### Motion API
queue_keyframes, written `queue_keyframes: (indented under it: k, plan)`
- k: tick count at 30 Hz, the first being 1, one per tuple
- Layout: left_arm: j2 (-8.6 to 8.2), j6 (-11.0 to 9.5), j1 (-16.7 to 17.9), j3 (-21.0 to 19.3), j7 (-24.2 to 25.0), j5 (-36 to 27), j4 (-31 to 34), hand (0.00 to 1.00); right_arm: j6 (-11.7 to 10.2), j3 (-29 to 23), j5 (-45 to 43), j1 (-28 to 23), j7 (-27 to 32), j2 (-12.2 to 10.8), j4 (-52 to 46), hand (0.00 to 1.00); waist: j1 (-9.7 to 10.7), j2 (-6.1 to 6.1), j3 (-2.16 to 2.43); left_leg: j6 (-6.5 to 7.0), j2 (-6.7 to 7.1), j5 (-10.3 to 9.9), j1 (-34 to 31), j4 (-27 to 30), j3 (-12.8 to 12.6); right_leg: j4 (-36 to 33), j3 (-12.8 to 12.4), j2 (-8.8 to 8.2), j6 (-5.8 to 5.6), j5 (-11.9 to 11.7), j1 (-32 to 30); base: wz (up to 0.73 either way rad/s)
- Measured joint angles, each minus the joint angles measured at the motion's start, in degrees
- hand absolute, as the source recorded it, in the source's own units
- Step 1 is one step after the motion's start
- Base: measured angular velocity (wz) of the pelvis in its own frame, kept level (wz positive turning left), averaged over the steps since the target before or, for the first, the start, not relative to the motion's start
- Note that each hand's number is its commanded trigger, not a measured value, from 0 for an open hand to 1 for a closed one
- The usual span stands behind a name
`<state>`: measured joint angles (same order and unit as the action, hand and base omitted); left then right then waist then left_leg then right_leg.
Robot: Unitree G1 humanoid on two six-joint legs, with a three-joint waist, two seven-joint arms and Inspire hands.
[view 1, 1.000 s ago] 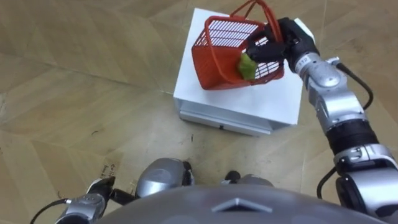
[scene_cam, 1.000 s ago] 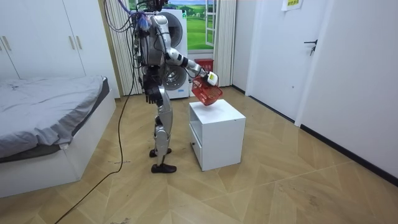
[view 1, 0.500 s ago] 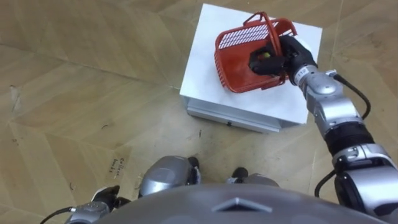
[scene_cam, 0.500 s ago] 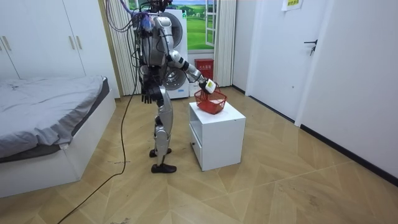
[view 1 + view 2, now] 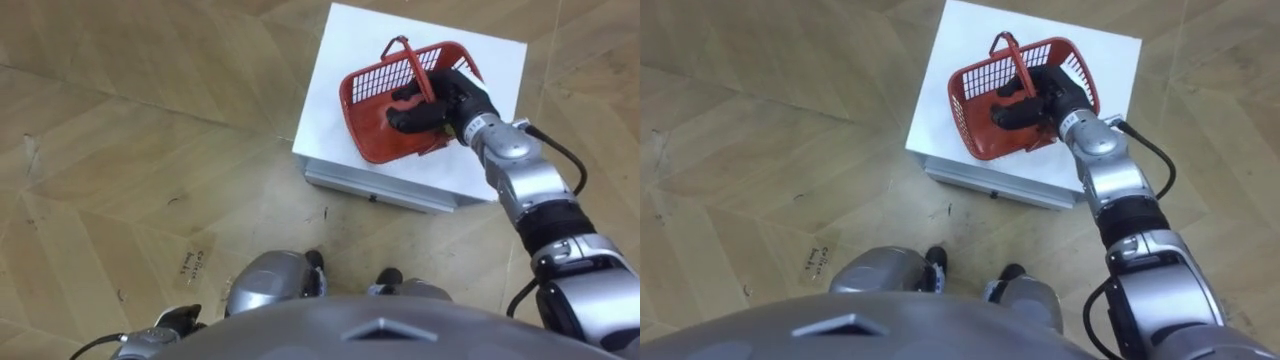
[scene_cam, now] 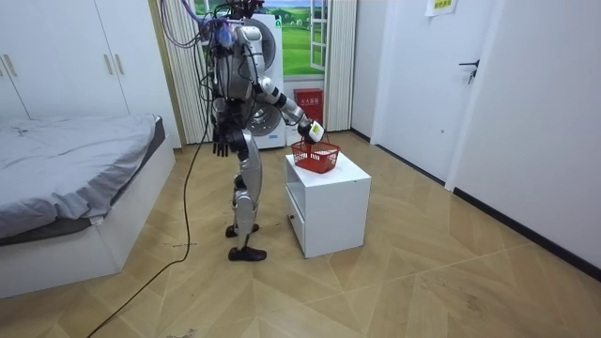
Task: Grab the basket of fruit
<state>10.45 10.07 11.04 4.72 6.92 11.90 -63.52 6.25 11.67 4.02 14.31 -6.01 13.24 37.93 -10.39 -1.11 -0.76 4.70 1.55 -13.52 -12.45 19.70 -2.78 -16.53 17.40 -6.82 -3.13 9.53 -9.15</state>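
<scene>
Count: one red fruit basket (image 5: 365, 110), on or just over one white worktop (image 5: 348, 40). Right hand (image 5: 435, 105): fingers curled round the basket's handle, with the basket beneath them. Left hand (image 6: 220, 145) hangs, fingers relaxed.

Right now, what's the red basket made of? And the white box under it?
The red basket looks like moulded plastic: thin grid walls, even, slightly glossy red. The right hand curls round its handle. The white box seems painted or laminated board, smooth and matte with sharp edges; I can't be sure.

Bright even indoor light, soft shadows
</scene>
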Motion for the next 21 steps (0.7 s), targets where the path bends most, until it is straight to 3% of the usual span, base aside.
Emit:
queue_keyframes:
  k: [11,21]
  plan:
    - [0.0,0.3,0.3,0.0,1.4,0.0,0.0,0.0,0.0,0.0,0.0,0.0,-0.2,0.0,0.0,0.0,0.9,-0.27,0.2,0.0,-0.03,0.0,0.1,-0.1,-0.2,-0.1,0.0,-0.05,0.0,0.0,0.0,0.0]
    - [-0.03,0.4,0.3,0.0,1.2,0.0,-0.1,0.0,-0.2,-0.1,-0.3,0.0,-0.5,-0.3,-0.2,0.0,2.7,1.04,0.52,0.0,-0.04,0.0,0.3,0.0,-0.5,-0.1,-0.3,-0.06,-0.01,0.0,0.1,-0.01]
